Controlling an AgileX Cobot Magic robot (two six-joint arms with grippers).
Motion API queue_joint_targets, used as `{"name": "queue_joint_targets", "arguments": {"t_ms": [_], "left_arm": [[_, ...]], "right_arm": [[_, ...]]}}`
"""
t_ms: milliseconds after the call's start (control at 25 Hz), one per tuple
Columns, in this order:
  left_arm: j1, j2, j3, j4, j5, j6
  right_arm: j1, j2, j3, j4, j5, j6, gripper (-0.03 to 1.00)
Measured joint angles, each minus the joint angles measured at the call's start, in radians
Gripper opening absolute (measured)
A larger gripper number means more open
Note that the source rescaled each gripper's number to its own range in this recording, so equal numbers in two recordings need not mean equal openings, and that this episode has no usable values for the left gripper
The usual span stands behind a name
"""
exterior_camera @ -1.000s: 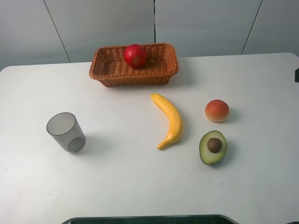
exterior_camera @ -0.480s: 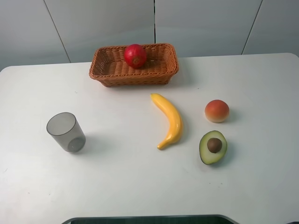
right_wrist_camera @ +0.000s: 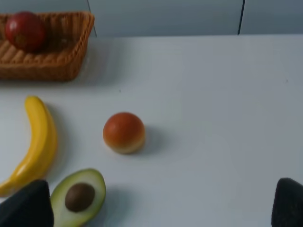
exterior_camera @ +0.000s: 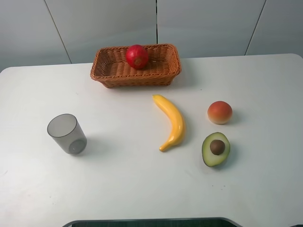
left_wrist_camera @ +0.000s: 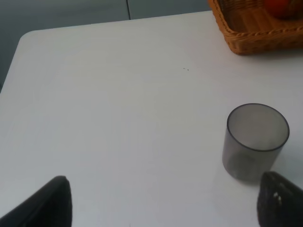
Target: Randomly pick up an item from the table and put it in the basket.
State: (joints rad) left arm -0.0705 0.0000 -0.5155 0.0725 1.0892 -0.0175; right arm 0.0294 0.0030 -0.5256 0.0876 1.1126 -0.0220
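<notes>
The red apple point(exterior_camera: 137, 56) lies inside the wicker basket point(exterior_camera: 109, 71) at the back of the white table point(exterior_camera: 142, 189). It also shows in the right wrist view point(right_wrist_camera: 25, 30) in the basket point(right_wrist_camera: 57, 61), and partly in the left wrist view point(left_wrist_camera: 280, 6). Neither arm shows in the exterior high view. In the left wrist view the left gripper point(left_wrist_camera: 170, 208) is open and empty, low over the table near the grey cup. In the right wrist view the right gripper point(right_wrist_camera: 156, 213) is open and empty, on the near side of the peach and avocado.
A grey translucent cup point(exterior_camera: 66, 133) stands at the left point(left_wrist_camera: 256, 140). A yellow banana point(exterior_camera: 171, 121), an orange-red peach point(exterior_camera: 219, 112) and an avocado half point(exterior_camera: 216, 149) lie right of centre; they also show in the right wrist view: banana point(right_wrist_camera: 37, 144), peach point(right_wrist_camera: 123, 132), avocado point(right_wrist_camera: 79, 197).
</notes>
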Motion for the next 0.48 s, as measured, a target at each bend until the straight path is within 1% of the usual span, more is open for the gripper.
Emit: {"name": "queue_joint_targets", "arguments": {"t_ms": [480], "left_arm": [[0.000,0.001,0.000,0.000,0.000,0.000]], "right_arm": [[0.000,-0.002,0.021,0.000,-0.015,0.005,1.00]]}}
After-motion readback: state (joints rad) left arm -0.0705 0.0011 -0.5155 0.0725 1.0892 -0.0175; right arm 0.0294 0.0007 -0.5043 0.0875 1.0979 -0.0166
